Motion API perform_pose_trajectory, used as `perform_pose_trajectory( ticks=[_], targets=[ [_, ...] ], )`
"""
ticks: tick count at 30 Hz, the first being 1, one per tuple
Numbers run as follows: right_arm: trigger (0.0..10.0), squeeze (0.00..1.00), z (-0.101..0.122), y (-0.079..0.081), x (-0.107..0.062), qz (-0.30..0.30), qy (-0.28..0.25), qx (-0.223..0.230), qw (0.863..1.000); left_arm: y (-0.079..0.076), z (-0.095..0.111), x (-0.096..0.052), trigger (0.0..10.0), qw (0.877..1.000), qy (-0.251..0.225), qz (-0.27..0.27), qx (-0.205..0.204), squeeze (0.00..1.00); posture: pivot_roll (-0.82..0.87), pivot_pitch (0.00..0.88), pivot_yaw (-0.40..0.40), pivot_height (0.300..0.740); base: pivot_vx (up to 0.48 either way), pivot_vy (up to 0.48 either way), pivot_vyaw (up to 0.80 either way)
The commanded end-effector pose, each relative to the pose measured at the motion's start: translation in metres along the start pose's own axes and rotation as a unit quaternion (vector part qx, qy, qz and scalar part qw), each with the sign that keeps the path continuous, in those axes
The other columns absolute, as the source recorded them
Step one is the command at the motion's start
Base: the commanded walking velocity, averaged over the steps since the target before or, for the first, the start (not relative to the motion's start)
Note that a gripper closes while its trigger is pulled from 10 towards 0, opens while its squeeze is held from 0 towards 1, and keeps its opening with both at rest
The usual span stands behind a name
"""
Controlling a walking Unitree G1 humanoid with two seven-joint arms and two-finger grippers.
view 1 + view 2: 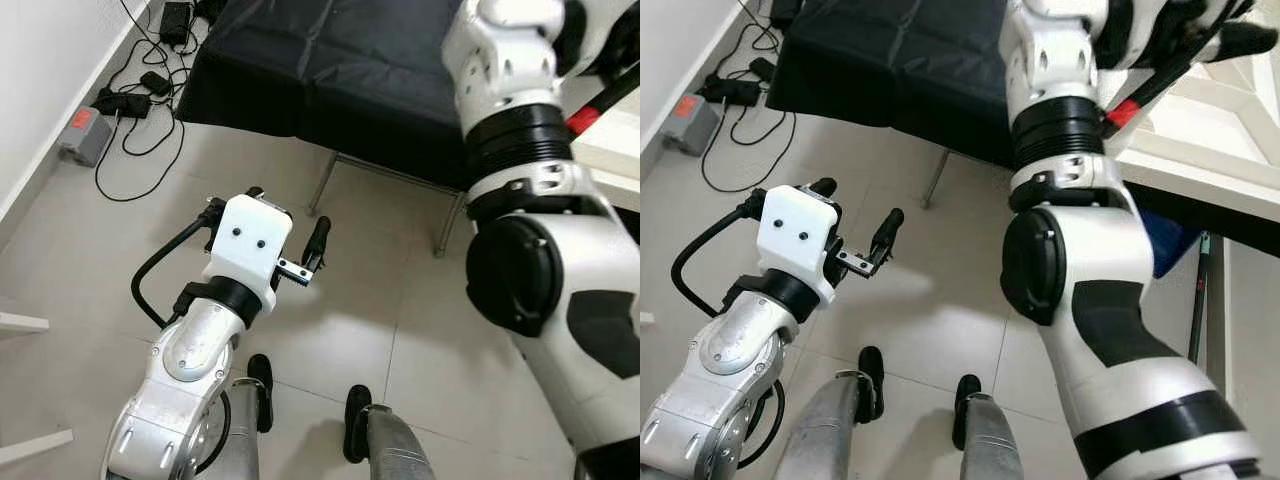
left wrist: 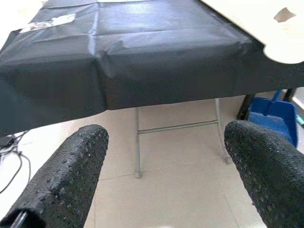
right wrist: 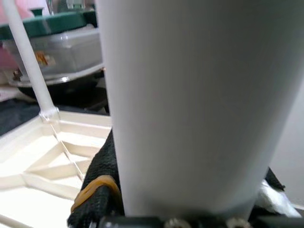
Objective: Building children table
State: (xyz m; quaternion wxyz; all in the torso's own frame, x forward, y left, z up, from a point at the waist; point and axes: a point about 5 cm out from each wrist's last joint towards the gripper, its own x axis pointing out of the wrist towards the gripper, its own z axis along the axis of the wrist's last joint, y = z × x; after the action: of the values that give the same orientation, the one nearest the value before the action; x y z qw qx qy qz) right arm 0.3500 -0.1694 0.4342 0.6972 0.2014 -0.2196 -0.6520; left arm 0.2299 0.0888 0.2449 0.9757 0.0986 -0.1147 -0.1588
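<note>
Right wrist view: a thick white table leg [image 3: 190, 104] stands between the right gripper's [image 3: 185, 216] black fingers, which are clamped on it. Beyond it lies the upturned white tabletop [image 3: 42, 161] with its ribbed underside, a thin white leg [image 3: 28, 61] already standing in it. Behind that sits a clear plastic box with a green lid [image 3: 52, 33]; what is inside cannot be made out. The left gripper [image 2: 166, 156] hangs over the tiled floor [image 2: 175, 190] with fingers apart and empty, facing the black-covered table [image 2: 133, 57], a blue dustpan [image 2: 273, 121] beyond its right finger.
</note>
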Motion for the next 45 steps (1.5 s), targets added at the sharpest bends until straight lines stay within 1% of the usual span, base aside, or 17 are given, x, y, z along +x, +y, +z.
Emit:
perform_pose_trajectory(
  ticks=[1,8,11,13,14,18,19,21,22,24,26,28,30,34,36,41,45],
  targets=[
    [10.0,0.0,0.02,0.001,0.001,-0.01,-0.002,0.034,0.999,-0.004,-0.005,-0.001,10.0,1.0,0.009,-0.01,0.0,0.0,0.16,0.423,-0.086,0.74,0.0,0.0,0.0],
    [10.0,0.0,0.017,0.006,0.007,0.009,0.004,0.025,1.0,-0.005,-0.005,-0.002,10.0,1.0,0.008,-0.01,-0.001,0.0,0.16,0.415,-0.088,0.74,0.0,0.0,0.0],
    [10.0,0.0,0.011,0.018,0.01,0.131,0.06,0.025,0.989,-0.006,-0.005,-0.002,10.0,1.0,0.008,-0.012,-0.001,0.0,0.17,0.398,-0.094,0.74,0.0,0.0,0.0],
    [10.0,0.0,0.012,0.031,0.009,0.283,0.047,0.039,0.957,-0.006,-0.007,-0.002,10.0,1.0,0.008,-0.01,-0.001,0.0,0.16,0.378,-0.089,0.74,0.0,0.0,0.0],
    [10.0,0.0,0.012,0.031,0.009,0.283,0.047,0.039,0.957,-0.006,-0.007,-0.002,10.0,1.0,0.008,-0.01,-0.001,0.0,0.16,0.378,-0.089,0.74,0.0,0.0,0.0],
    [10.0,0.0,0.011,0.036,-0.002,0.487,0.033,0.065,0.87,-0.004,-0.008,0.003,10.0,1.0,0.001,-0.006,0.002,0.0,0.16,0.316,-0.087,0.74,0.0,0.0,0.0],
    [10.0,0.0,0.011,0.036,-0.002,0.487,0.033,0.065,0.87,-0.004,-0.008,0.003,10.0,1.0,0.001,-0.006,0.002,0.0,0.16,0.316,-0.087,0.74,0.0,0.0,0.0],
    [10.0,0.0,0.008,0.033,-0.01,0.542,0.012,0.062,0.838,-0.003,-0.01,0.006,10.0,1.0,0.0,-0.005,0.003,0.0,0.15,0.308,-0.085,0.74,0.0,0.0,0.0],
    [10.0,0.0,-0.002,0.015,-0.025,0.638,0.005,0.119,0.761,-0.003,-0.013,0.008,10.0,1.0,-0.002,-0.004,0.007,0.0,0.14,0.243,-0.082,0.74,0.0,0.0,0.0],
    [10.0,0.0,-0.002,0.015,-0.025,0.638,0.005,0.119,0.761,-0.003,-0.013,0.008,10.0,1.0,-0.002,-0.004,0.007,0.0,0.14,0.243,-0.082,0.74,0.0,0.0,0.0],
    [10.0,0.0,-0.018,-0.002,-0.031,0.69,0.013,0.127,0.712,-0.002,-0.019,0.009,10.0,1.0,0.002,-0.001,0.009,0.0,0.14,0.203,-0.08,0.74,0.0,0.0,0.0],
    [10.0,0.0,-0.037,-0.02,-0.027,0.713,0.03,0.108,0.692,-0.001,-0.024,0.009,10.0,1.0,0.008,0.005,0.006,0.0,0.13,0.167,-0.074,0.74,0.0,0.0,0.0],
    [10.0,0.0,-0.06,-0.05,-0.023,0.726,0.046,0.078,0.681,0.0,-0.028,0.01,10.0,1.0,0.012,0.014,0.009,0.0,0.13,0.122,-0.071,0.74,0.0,0.0,0.0],
    [10.0,0.0,-0.068,-0.062,-0.023,0.732,0.05,0.062,0.677,0.0,-0.029,0.011,10.0,1.0,0.011,0.016,0.009,0.0,0.13,0.122,-0.071,0.74,0.0,0.0,0.0],
    [10.0,0.0,-0.087,-0.092,-0.028,0.756,0.076,0.037,0.649,0.0,-0.035,0.013,10.0,1.0,0.015,0.016,0.004,0.0,0.13,0.048,-0.057,0.74,0.0,0.0,-0.8],
    [10.0,0.0,-0.107,-0.122,-0.034,0.771,0.111,0.013,0.627,-0.004,-0.046,0.011,10.0,1.0,0.022,0.007,-0.015,0.0,0.12,0.018,-0.056,0.74,0.0,0.0,-0.8],
    [10.0,0.0,-0.113,-0.132,-0.034,0.774,0.117,0.003,0.622,-0.006,-0.051,0.009,10.0,0.999,0.032,0.004,-0.035,0.0,0.12,0.018,-0.06,0.74,0.0,0.0,-0.8]
  ],
)
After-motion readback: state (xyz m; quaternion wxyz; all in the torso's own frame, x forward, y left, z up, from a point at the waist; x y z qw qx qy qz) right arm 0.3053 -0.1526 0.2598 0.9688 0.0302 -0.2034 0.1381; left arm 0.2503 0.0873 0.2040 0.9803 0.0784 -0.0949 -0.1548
